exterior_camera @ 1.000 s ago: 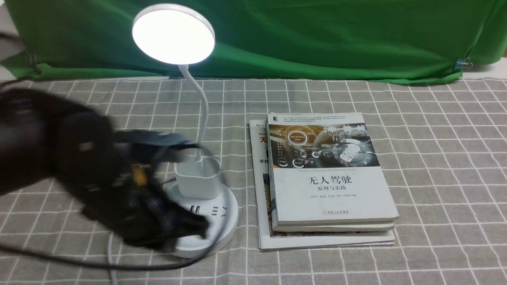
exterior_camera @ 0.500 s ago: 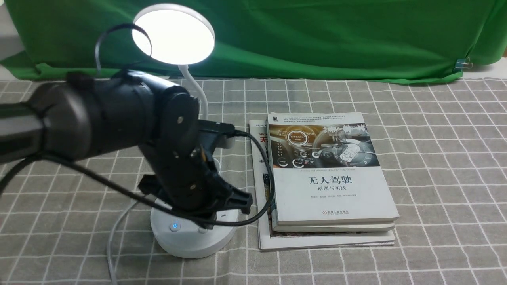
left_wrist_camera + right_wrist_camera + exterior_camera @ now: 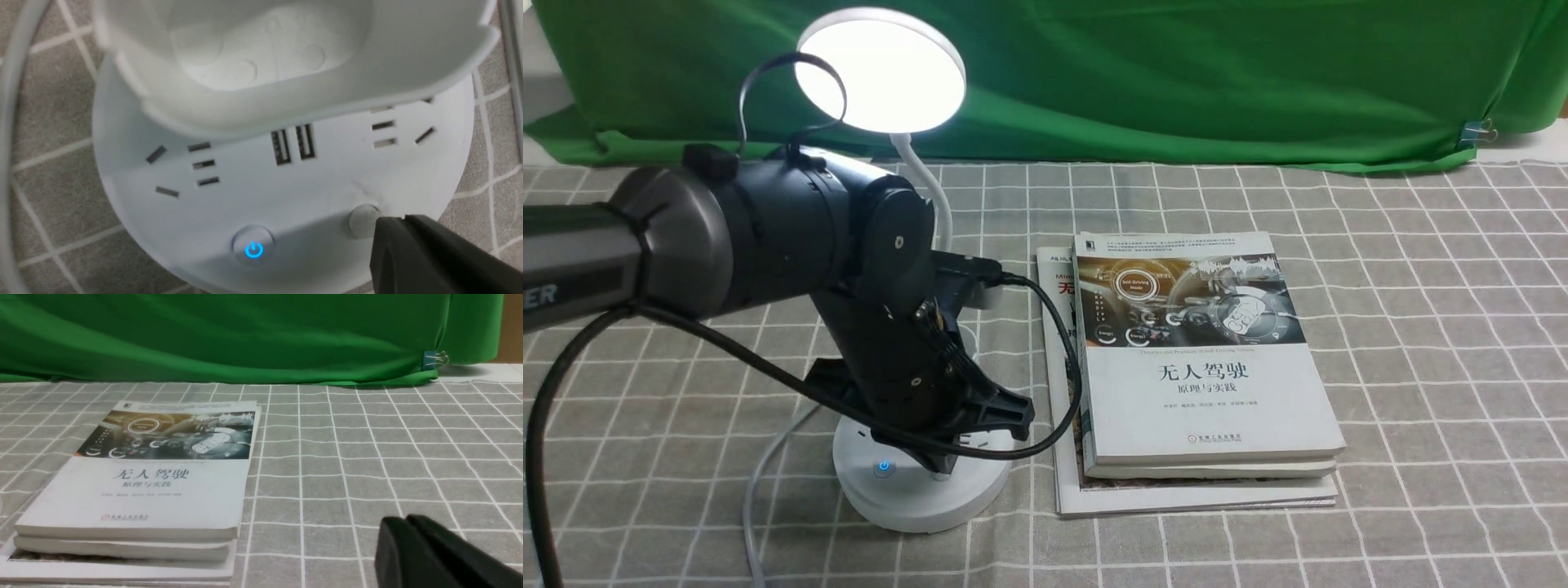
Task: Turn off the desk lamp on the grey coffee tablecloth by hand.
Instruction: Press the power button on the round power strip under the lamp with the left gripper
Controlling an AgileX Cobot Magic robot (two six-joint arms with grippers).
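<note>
The white desk lamp stands on the grey coffee tablecloth (image 3: 1421, 327), and its disc head (image 3: 880, 69) is lit. My left hand hangs over the round base (image 3: 915, 498) and hides the cup holder in the front view. My left gripper (image 3: 942, 465) is shut and empty. In the left wrist view its tip (image 3: 402, 219) rests at the edge of the plain round button (image 3: 359, 220). The power button (image 3: 253, 249) glows blue beside it. The cup holder (image 3: 286, 61) and sockets show above. My right gripper (image 3: 406, 522) is shut, low over the cloth.
A stack of books (image 3: 1201, 367) lies right beside the lamp base, also in the right wrist view (image 3: 155, 477). The lamp's white cord (image 3: 756, 482) trails off the base to the front left. A green cloth (image 3: 1176, 73) hangs at the back.
My left arm swung in from the left, turned its gripper down over the lamp base and settled slightly lower. The lamp head stays lit.
</note>
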